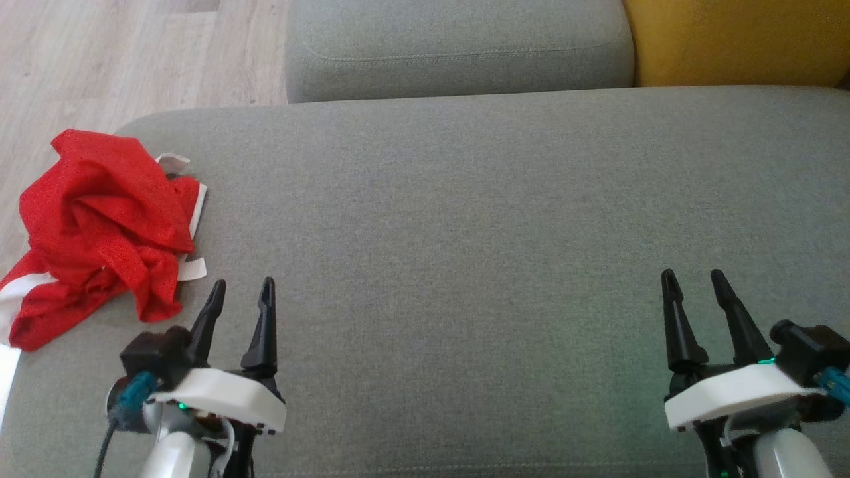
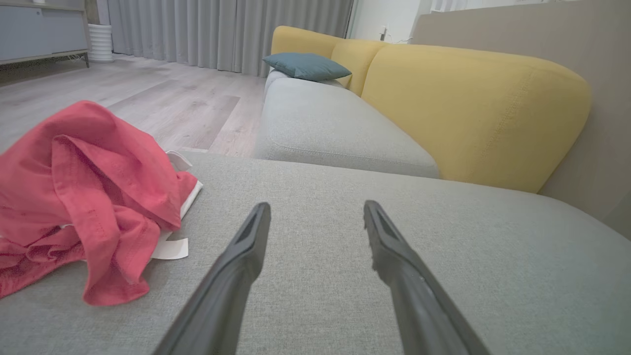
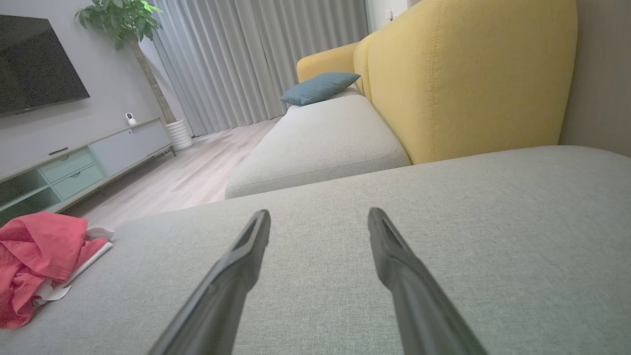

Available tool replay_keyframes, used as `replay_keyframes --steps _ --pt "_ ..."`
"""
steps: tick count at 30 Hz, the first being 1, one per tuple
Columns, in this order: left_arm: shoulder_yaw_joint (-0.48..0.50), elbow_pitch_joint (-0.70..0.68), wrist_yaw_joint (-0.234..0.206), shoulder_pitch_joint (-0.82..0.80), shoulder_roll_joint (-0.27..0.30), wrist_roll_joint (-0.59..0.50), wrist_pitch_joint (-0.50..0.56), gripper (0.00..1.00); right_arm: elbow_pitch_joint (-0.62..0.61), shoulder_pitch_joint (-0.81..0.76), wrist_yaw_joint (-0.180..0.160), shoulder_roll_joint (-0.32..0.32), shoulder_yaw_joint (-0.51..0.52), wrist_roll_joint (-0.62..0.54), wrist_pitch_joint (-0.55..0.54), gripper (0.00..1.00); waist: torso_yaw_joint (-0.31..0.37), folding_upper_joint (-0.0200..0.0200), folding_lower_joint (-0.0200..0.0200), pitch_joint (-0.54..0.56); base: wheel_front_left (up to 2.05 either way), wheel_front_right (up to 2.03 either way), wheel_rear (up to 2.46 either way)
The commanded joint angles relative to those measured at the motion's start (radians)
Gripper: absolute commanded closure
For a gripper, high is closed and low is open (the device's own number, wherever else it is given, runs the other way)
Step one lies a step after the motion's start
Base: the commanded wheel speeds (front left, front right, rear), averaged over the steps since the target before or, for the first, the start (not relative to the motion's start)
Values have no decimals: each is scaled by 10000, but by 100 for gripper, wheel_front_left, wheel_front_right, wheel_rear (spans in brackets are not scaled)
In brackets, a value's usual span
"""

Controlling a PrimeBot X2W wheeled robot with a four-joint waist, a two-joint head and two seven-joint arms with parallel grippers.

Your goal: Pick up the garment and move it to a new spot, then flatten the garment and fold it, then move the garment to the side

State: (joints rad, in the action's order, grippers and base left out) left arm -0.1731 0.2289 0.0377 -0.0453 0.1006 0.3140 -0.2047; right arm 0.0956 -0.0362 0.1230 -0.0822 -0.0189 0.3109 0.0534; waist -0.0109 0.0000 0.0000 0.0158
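Note:
A red garment (image 1: 99, 226) with white trim lies crumpled in a heap at the left edge of the grey sofa cushion (image 1: 465, 232). In the left wrist view the garment (image 2: 84, 197) sits to the left of the fingers, apart from them. The right wrist view has the garment (image 3: 34, 261) far off to the left. My left gripper (image 1: 242, 287) stands open just right of the heap's near corner, nothing between its fingers. At the lower right my right gripper (image 1: 692, 275) is open too, over bare cushion and holding nothing.
A second grey seat cushion (image 1: 458, 46) lies beyond the one in front, with a yellow backrest (image 1: 737, 40) to its right. Wooden floor (image 1: 99, 66) drops off left of the cushion. A teal pillow (image 2: 305, 66), TV cabinet (image 3: 74, 162) and curtains stand further off.

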Motion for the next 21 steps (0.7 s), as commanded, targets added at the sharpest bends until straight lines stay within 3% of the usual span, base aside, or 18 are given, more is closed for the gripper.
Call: replay_keyframes --steps 1,15,21 --pt "252 -309 -39 -552 204 -305 -143 0 -402 142 69 -62 -151 -302 128 0 2 0 0 0 0 0 0" --pt "117 -56 -111 -705 183 -1830 -552 0 -481 -5 77 118 -51 -1747 405 0 -140 0 0 -32 0 0 0" --pt "195 20 -126 -696 120 -1816 -571 0 -480 -39 77 198 10 -1683 387 0 -117 0 0 -66 0 0 0"
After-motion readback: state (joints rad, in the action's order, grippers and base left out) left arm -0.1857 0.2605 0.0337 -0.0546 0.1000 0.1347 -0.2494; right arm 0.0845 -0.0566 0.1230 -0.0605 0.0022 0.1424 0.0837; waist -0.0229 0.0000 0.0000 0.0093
